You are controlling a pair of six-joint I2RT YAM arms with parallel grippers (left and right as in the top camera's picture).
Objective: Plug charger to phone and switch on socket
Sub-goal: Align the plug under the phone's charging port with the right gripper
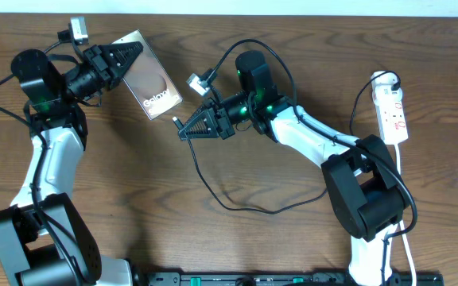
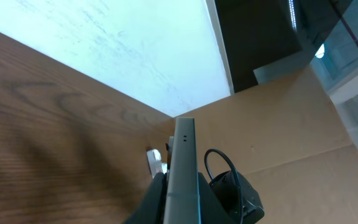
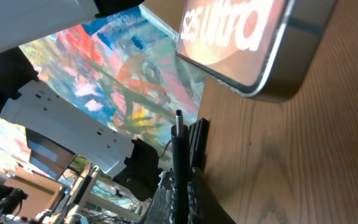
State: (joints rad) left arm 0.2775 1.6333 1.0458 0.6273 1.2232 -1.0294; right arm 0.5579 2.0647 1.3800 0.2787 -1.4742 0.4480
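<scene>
Two grips: left jaws around "Galaxy S25 Ultra" phone (image 1: pixel 151 79), right jaws around charger (image 3: pixel 178 155) tip.

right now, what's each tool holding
Left tool: shut on the phone.
Right tool: shut on the charger, plug tip sticking out.

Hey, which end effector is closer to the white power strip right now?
Right. The right end effector, gripping the charger, sits well left of the power strip; the left end effector is farther off, holding the phone.
</scene>
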